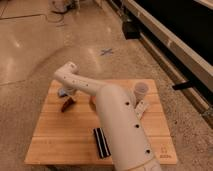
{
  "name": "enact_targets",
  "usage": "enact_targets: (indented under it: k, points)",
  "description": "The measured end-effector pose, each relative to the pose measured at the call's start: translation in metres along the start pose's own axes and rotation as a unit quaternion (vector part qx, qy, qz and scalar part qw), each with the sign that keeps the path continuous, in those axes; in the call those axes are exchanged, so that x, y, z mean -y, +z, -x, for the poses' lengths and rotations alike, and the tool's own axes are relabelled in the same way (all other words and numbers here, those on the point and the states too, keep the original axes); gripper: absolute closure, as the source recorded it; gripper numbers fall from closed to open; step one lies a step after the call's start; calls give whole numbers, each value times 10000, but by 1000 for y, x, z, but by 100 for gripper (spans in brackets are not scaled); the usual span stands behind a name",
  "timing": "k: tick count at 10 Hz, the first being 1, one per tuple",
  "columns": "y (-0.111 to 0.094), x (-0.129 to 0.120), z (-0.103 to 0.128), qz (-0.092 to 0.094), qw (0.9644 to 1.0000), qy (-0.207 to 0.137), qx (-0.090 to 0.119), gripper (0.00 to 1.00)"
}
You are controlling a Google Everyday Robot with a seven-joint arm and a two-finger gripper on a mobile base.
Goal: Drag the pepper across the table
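Observation:
The pepper [66,104], a small dark red chili shape, lies tilted on the far left part of the light wooden table [60,142]. My white arm reaches over the table from the front. My gripper [65,94] hangs down at the end of the arm, directly over the pepper's upper end and touching or almost touching it. The arm hides the middle of the table.
A black ribbed block [101,141] lies near the front edge, next to the arm. A pale cup [140,90] and a small white object [141,109] stand at the far right. A dark logo [165,150] marks the front right corner. Polished floor surrounds the table.

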Motion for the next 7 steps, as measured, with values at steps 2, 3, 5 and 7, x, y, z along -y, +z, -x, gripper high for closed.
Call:
enact_targets:
  k: [2,3,5,7]
  points:
    - [-2,-5,-14,-3,10000,82,-14,25]
    - [-3,-9,-19,18,9999,111,-5,23]
    - [-3,-8,-17,2,9999,106,7,23]
    - [-3,-7,-16,-5,10000,99,13,23]
